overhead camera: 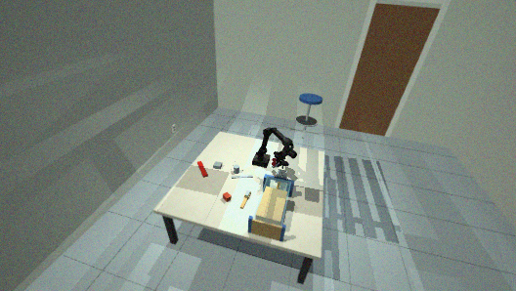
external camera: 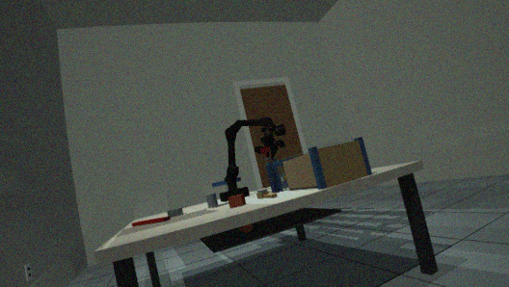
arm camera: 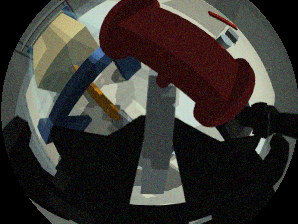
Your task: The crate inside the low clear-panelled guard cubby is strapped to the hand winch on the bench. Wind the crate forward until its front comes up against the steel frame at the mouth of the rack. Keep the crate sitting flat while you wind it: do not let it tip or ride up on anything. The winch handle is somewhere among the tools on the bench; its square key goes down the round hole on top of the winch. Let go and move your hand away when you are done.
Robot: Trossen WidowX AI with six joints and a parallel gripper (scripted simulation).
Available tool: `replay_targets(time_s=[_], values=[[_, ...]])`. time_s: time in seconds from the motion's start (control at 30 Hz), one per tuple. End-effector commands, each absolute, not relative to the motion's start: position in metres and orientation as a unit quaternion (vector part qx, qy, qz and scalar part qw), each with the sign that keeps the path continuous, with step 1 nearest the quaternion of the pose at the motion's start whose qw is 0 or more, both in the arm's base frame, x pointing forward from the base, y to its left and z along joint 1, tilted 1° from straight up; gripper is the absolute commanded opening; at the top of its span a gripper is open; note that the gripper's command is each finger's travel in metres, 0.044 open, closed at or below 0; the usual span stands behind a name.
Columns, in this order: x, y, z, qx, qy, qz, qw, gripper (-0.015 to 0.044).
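My gripper (arm camera: pixel 157 120) (overhead camera: pixel 280 163) is shut on the grey bar of the winch handle (arm camera: pixel 175 45) (overhead camera: pixel 275 161) (external camera: pixel 264 150), whose red grip sticks out to one side. It holds the handle above the bench, near the mouth of the rack. The tan crate (arm camera: pixel 62 50) (overhead camera: pixel 273 201) (external camera: pixel 298 172) looks flat inside the cubby, back from the blue frame (arm camera: pixel 74 90) (overhead camera: pixel 292 187) (external camera: pixel 274 176) at the mouth. An orange strap (arm camera: pixel 104 101) runs from it under the frame toward the winch. The winch is mostly hidden by the gripper; its top hole is not visible.
On the bench (overhead camera: pixel 210 207) lie a red bar (overhead camera: pixel 202 169) (external camera: pixel 150 221), a grey block (overhead camera: pixel 218 165), a grey cylinder (overhead camera: pixel 236 169) (external camera: pixel 212 200), a thin pale rod (overhead camera: pixel 242 177), a red block (overhead camera: pixel 227 196) (external camera: pixel 237 200) and a wooden-handled tool (overhead camera: pixel 244 201) beside the cubby.
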State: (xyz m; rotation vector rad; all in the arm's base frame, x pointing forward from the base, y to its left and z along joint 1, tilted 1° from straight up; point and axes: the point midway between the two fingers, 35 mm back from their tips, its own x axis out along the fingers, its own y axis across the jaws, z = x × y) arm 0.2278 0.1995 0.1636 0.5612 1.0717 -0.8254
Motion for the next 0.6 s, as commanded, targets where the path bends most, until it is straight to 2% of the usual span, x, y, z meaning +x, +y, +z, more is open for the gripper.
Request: replay_targets(time_s=[0.0,0.57], values=[[0.229,0.199,0.158,0.257,0.485,-0.378,0.746,0.0000],[0.231,0.198,0.130,0.257,0.485,-0.378,0.746,0.0000]])
